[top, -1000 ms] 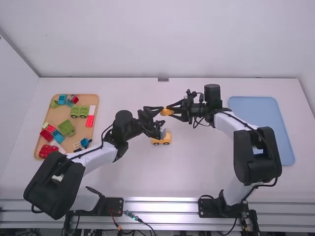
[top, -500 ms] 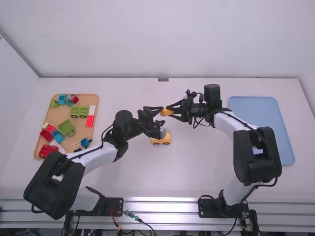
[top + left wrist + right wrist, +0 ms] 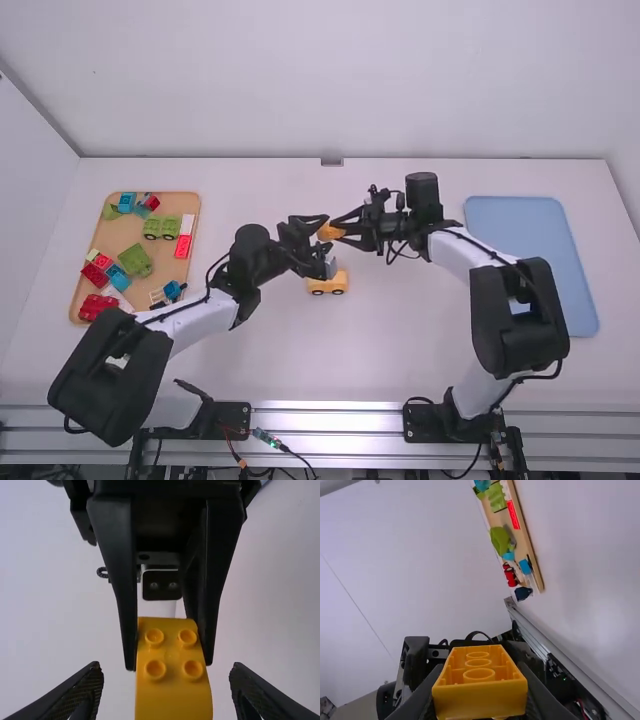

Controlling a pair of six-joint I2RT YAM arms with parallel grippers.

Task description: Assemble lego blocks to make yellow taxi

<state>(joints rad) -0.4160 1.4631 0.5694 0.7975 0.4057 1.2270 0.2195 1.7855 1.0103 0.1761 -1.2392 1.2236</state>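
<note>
Mid-table, the right gripper [image 3: 340, 229] is closed on one orange-yellow block [image 3: 328, 231], its two fingers [image 3: 422, 692] pressing opposite sides. The left gripper [image 3: 328, 243] is wide open, one finger [image 3: 82, 685] at each side of that block, a gap on both sides, so it grips nothing. Four studs show on the block in the left wrist view, and three round tubes in its hollow underside in the right wrist view.

Just nearer the arm bases, one yellow wheeled piece [image 3: 327, 287] rests upright on the table [image 3: 400, 350], two wheels showing; the left gripper partly covers it in the high view.

Farther out on the left, one wooden tray [image 3: 168, 262] holds one green wheeled piece [image 3: 162, 228], one flat red block [image 3: 183, 246], one white block [image 3: 187, 224] just beside it, and other pieces too crowded to count. On the right, the right arm partly overlaps one blue tray [image 3: 530, 240].
</note>
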